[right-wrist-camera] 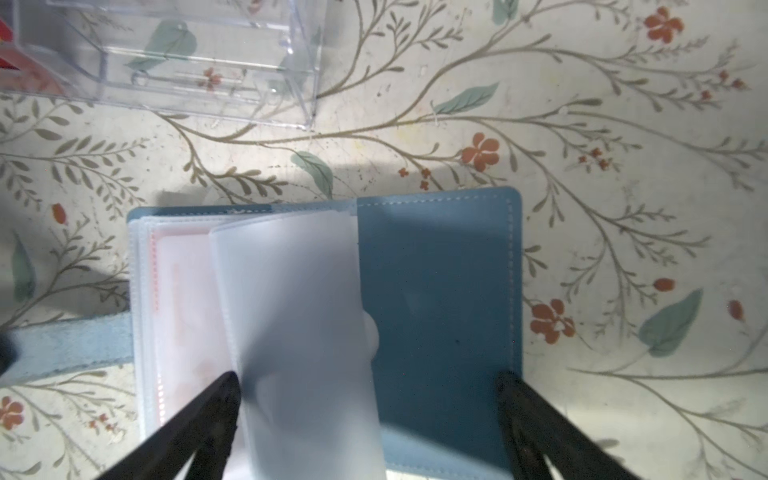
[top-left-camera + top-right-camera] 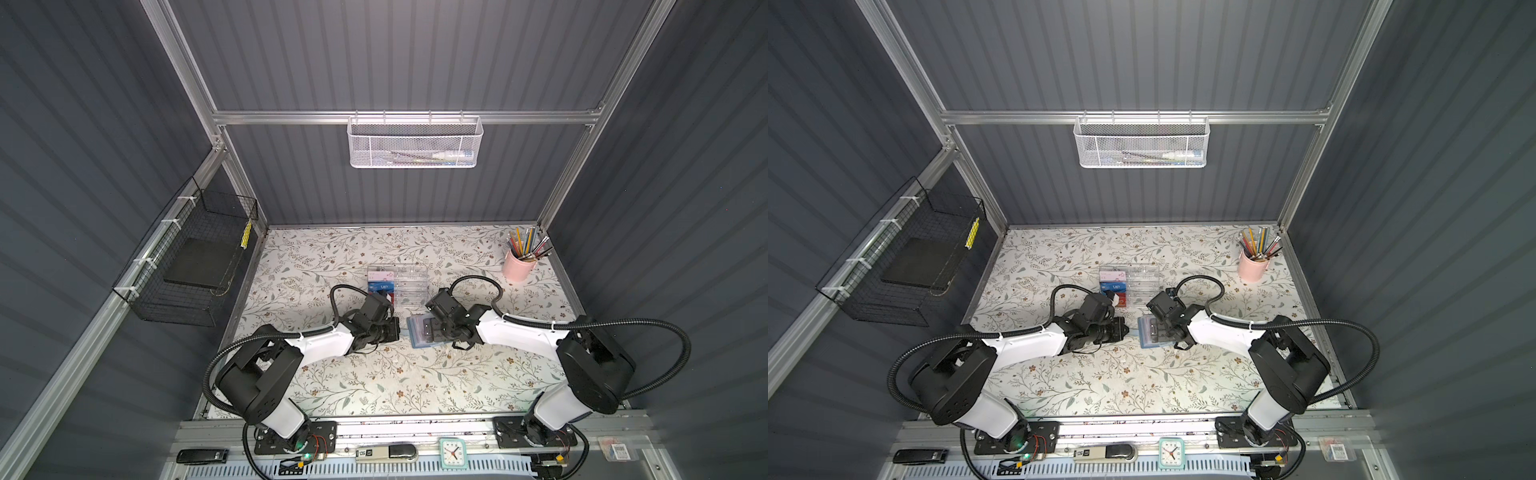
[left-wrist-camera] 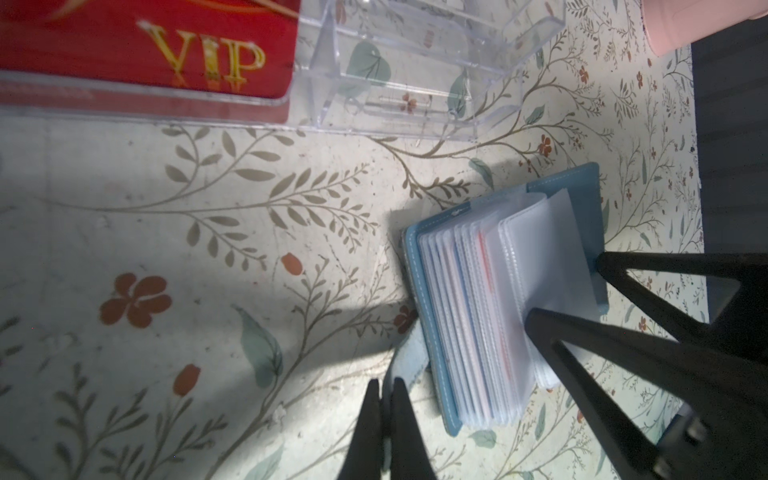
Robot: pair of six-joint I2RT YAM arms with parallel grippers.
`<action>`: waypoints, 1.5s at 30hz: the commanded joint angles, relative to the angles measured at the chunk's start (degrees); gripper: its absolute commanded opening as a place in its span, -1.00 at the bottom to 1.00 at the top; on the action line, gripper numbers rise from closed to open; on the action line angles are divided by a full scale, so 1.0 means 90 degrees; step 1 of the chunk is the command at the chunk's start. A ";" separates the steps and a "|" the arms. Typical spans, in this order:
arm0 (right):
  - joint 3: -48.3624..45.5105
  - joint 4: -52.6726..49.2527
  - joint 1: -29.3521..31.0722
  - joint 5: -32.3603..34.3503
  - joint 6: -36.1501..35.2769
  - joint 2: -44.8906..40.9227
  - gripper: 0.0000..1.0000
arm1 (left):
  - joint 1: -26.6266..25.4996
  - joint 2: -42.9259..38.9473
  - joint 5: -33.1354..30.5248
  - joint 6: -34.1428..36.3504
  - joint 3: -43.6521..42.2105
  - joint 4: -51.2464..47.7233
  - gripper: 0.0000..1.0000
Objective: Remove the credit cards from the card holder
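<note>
The slate-blue card holder (image 2: 417, 332) (image 2: 1148, 334) lies open on the floral table, its clear sleeves fanned out (image 3: 478, 311). My left gripper (image 3: 386, 384) (image 2: 400, 332) is shut on the holder's pale-blue strap (image 1: 66, 345). My right gripper (image 1: 368, 376) (image 2: 1156, 330) stands open over the holder. One of its fingers (image 1: 216, 399) rests by the sleeve stack and the other sits at the bare inside cover (image 1: 440, 291). A frosted sleeve (image 1: 299, 324) arches up between them. A pink-white card shows in a sleeve (image 1: 183, 291). A bright blue credit card (image 2: 381, 286) lies in the clear box.
The clear acrylic box (image 2: 409, 282) stands just behind the holder, with a red VIP card (image 3: 145, 54) and a pink-white card (image 2: 380, 275) in it. A pink pencil cup (image 2: 517, 266) stands at the back right. A black wire basket (image 2: 187, 270) hangs on the left wall.
</note>
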 commanded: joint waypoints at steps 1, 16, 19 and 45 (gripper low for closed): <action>0.0287 0.0045 0.0064 -0.0178 -0.0091 0.0116 0.93 | 0.0064 -0.0083 0.0008 0.0106 -0.0073 0.0000 -1.00; 0.0456 0.0094 0.0094 -0.0298 -0.0115 0.0587 0.93 | 0.0082 -0.0194 -0.0007 0.0151 -0.0077 -0.0083 -1.00; 0.0480 0.0041 0.0094 -0.0231 -0.0122 0.0640 0.93 | 0.0096 -0.0200 -0.0002 0.0154 -0.0080 -0.0082 -1.00; 0.0009 -0.0681 0.0006 0.0892 -0.0202 0.0245 0.96 | 0.0154 -0.0259 0.0016 0.0163 -0.0206 -0.0050 -1.00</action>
